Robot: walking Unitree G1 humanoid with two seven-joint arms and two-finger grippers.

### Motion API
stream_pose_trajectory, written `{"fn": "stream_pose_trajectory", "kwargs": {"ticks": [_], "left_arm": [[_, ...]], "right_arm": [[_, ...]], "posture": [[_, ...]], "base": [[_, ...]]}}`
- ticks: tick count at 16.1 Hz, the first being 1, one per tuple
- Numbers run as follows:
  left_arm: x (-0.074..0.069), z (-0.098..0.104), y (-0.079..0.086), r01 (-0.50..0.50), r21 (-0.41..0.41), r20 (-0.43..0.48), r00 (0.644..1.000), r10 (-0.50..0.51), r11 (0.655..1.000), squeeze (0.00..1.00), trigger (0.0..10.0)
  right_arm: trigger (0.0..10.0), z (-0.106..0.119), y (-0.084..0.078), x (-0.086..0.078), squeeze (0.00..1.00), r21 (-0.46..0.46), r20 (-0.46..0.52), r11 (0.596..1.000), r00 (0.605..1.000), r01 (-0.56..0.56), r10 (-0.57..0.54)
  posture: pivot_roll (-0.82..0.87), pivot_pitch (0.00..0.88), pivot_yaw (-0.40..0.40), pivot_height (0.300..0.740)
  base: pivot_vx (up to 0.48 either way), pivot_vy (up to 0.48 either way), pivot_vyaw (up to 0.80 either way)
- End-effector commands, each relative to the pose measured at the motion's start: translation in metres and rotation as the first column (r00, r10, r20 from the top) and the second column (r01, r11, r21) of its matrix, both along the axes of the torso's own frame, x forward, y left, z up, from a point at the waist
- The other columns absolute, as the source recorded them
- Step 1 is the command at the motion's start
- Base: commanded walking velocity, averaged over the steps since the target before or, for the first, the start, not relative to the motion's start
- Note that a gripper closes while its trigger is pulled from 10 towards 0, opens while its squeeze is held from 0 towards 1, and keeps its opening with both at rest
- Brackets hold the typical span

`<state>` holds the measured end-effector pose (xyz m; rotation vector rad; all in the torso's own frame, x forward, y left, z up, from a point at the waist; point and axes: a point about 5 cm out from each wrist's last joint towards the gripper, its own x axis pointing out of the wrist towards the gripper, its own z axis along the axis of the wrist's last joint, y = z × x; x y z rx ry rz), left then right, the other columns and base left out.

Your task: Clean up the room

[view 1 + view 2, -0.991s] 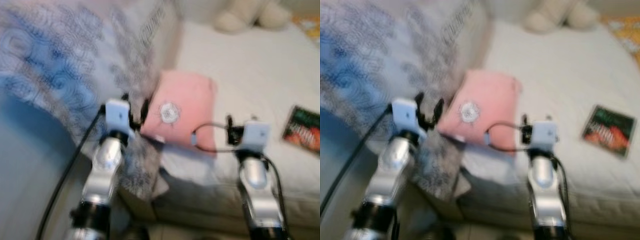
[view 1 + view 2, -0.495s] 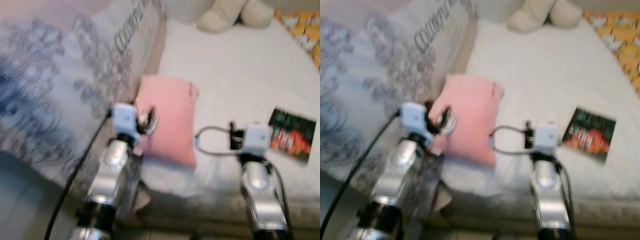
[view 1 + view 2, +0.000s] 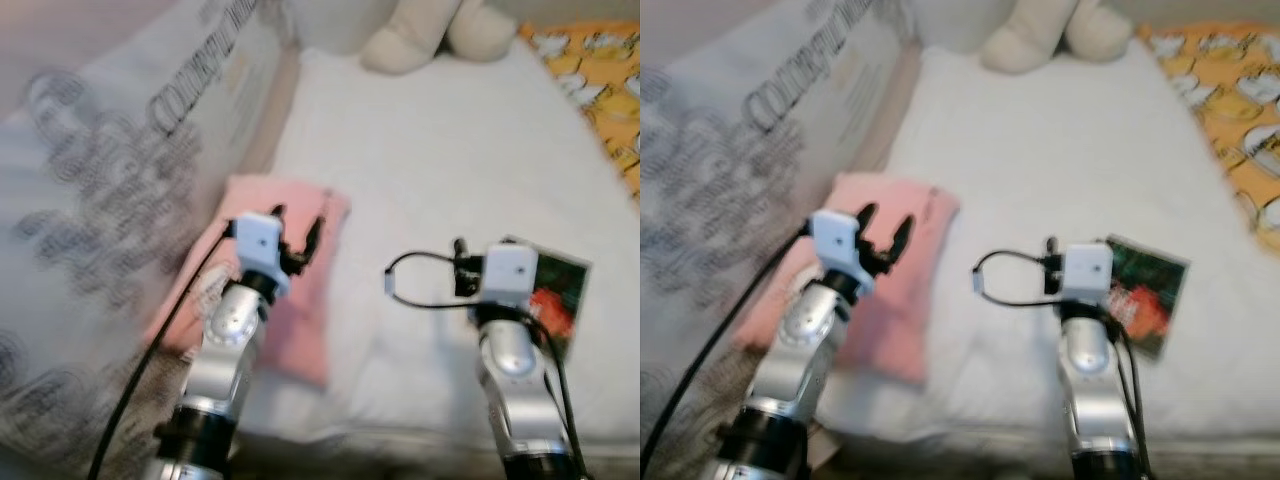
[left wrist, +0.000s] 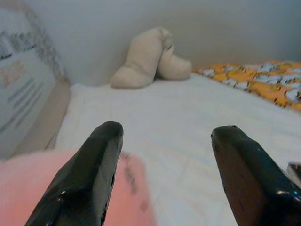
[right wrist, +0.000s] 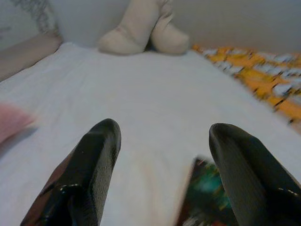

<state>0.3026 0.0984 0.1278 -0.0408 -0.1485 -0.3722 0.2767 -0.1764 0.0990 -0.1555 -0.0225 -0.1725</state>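
On the white bed [image 3: 450, 150], the left gripper [image 3: 883, 232] hangs wide open over the pink pillow [image 3: 300, 300]; the right gripper [image 5: 162, 155], open too, seems above the book [image 3: 1145, 290]

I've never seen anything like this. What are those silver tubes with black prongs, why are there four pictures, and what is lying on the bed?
The silver tubes are a humanoid robot's two arms. Each ends in a gripper of two black fingers: the left gripper and the right gripper. Two pictures come from cameras in its head, looking down; the other two come from cameras on its wrists, looking along the fingers. It faces a bed with a white sheet. On it lie a pink pillow, a book with a green and red cover, a cream plush toy at the far end, and an orange patterned cloth. Both grippers are open and hold nothing.
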Motion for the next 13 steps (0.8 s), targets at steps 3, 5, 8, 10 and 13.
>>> {"fn": "stream_pose_trajectory", "kwargs": {"ticks": [3, 5, 8, 10, 13], "left_arm": [[-0.001, 0.003, 0.015, -0.049, -0.015, 0.016, 0.999, 0.049, 0.999, 0.0, 10.0], [-0.002, 0.005, 0.015, -0.054, -0.023, 0.024, 0.998, 0.054, 0.998, 0.0, 10.0], [-0.003, 0.009, 0.013, -0.052, -0.028, 0.039, 0.998, 0.053, 0.998, 0.0, 10.0], [-0.004, 0.011, 0.012, -0.046, -0.024, 0.044, 0.998, 0.047, 0.999, 0.0, 10.0], [0.01, 0.009, 0.017, -0.087, 0.026, 0.016, 0.996, 0.086, 0.996, 0.0, 10.0]], "right_arm": [[10.0, 0.0, 0.014, 0.0, 0.0, 0.017, 0.005, 0.999, 0.999, -0.048, 0.048], [10.0, 0.003, 0.013, 0.001, 0.0, 0.016, 0.011, 0.999, 0.999, -0.051, 0.051], [10.0, 0.003, 0.009, 0.001, 0.0, 0.028, 0.01, 0.999, 1.0, -0.027, 0.026], [10.0, -0.007, 0.001, -0.003, 0.0, 0.125, -0.058, 0.992, 0.998, 0.033, -0.025], [10.0, -0.042, -0.012, 0.006, 0.0, 0.304, -0.236, 0.947, 0.971, 0.1, -0.027]], "posture": [[-0.2, 0.0, 0.114, 0.715], [-0.2, 0.0, 0.113, 0.715], [-0.19, 0.0, 0.11, 0.715], [-0.19, 0.0, 0.106, 0.715], [-0.2, 0.0, 0.112, 0.715]], "base": [[0.0, -0.431, -0.16], [0.0, -0.446, 0.0], [0.0, -0.446, 0.0], [0.0, -0.446, 0.0], [0.0, -0.149, 0.0]]}}
